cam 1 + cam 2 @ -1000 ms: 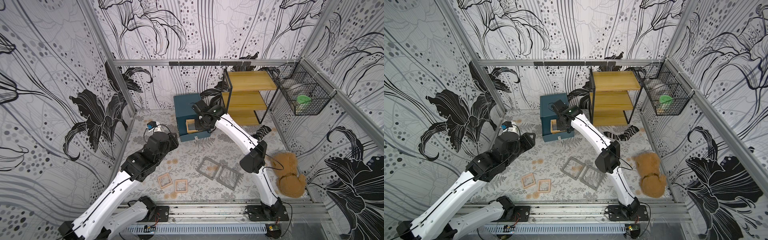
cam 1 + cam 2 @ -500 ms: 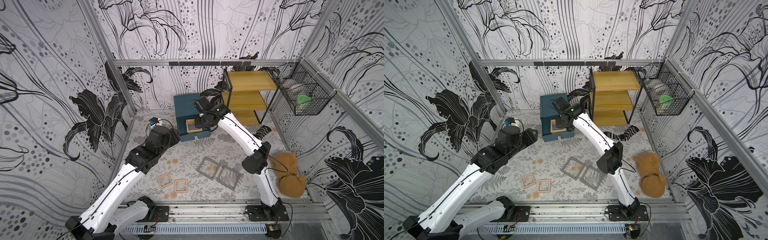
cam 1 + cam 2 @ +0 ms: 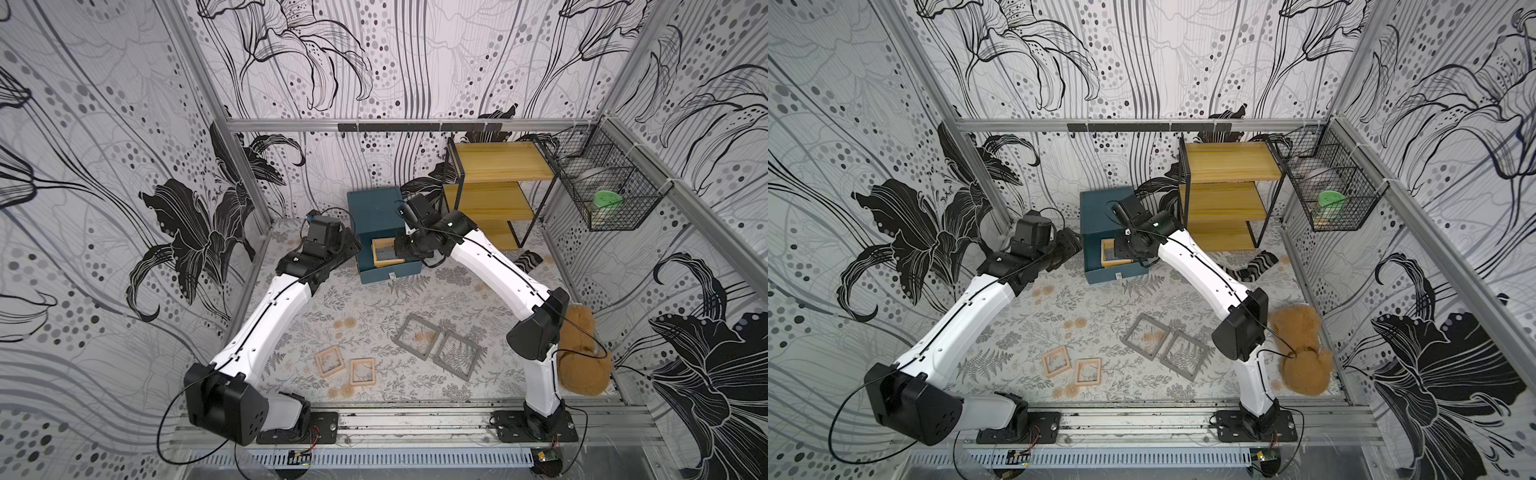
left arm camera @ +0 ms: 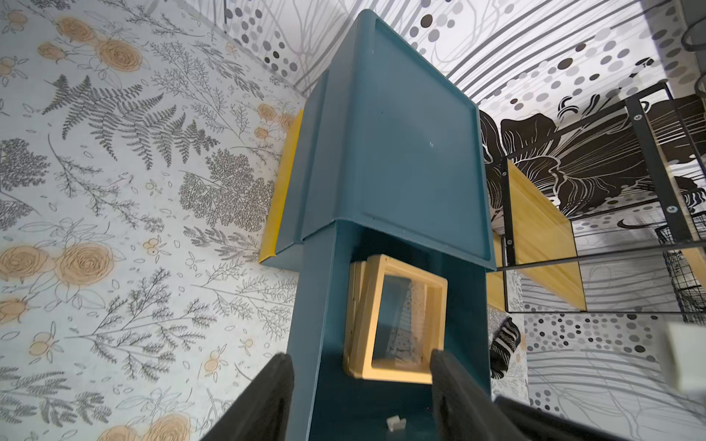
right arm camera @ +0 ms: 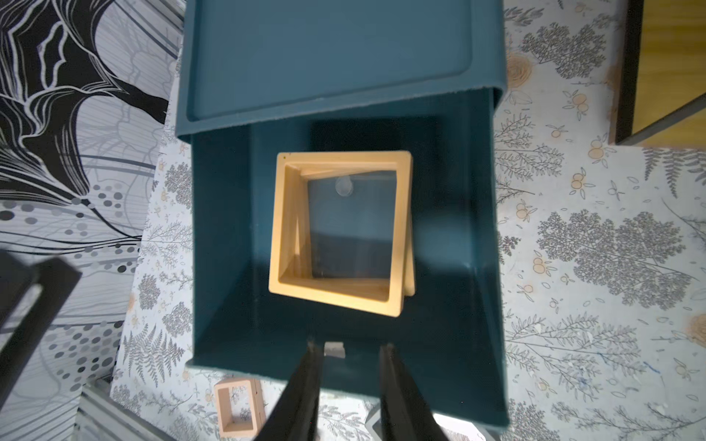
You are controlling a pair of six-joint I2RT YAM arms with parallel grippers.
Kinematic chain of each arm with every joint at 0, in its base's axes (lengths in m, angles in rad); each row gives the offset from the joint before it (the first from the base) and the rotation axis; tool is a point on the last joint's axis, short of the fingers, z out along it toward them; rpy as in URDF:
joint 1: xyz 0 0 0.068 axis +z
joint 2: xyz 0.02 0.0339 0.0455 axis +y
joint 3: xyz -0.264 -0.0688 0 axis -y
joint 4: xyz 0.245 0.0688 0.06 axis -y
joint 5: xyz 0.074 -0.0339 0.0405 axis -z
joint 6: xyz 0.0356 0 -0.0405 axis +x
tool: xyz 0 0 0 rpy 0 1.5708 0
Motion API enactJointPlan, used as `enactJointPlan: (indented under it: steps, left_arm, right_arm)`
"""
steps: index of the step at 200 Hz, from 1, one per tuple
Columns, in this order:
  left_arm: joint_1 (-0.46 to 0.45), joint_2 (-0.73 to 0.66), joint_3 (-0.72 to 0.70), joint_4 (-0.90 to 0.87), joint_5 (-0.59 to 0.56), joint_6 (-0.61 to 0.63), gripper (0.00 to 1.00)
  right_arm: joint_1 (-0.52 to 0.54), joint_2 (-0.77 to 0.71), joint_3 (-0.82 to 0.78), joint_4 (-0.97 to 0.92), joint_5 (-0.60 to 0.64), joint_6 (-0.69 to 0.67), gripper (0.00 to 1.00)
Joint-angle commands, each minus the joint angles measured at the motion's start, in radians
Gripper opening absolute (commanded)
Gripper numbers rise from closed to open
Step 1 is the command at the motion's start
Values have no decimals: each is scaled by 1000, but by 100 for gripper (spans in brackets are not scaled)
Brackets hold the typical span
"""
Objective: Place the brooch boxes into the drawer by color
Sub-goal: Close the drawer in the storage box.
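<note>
In both top views we see the left gripper (image 3: 352, 246) beside the dark teal-blue plastic chest of drawers (image 3: 374, 208) and the right gripper (image 3: 402, 249) over its pulled-out top drawer. The left wrist view shows jaws wide and empty, either side of the drawer's side wall, with two stacked yellow square clear-centred brooch boxes (image 4: 393, 372) just ahead. The right wrist view (only there) shows jaws slightly parted and empty, with the small white knob (image 5: 334, 349) between them.
</note>
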Motion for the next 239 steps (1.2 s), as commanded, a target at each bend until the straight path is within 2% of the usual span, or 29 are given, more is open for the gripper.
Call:
enactJointPlan:
  steps: [1,57,113,152,192,239]
  left_arm:
    - [24,60,73,57,37,48,63]
    - [86,241,217,54,72,99,60]
    - [111,390,347,31,101,150,54]
    - [114,415,353,27,97,166,48]
    - [116,418,325,45,103,162,41]
    - [116,425,311,58,112,169,36]
  right_arm:
    - [2,-60,-43,70,-44,39,30]
    - [1,-160,-175,150,-131,101,30]
    - [2,-307,-422,287,-247,202,30]
    - [-5,-403,-625,405,-335,296,31]
    - [-10,-453,-756,509,-375,383,30]
    - [-17,-498,-896,614,-346,501,25]
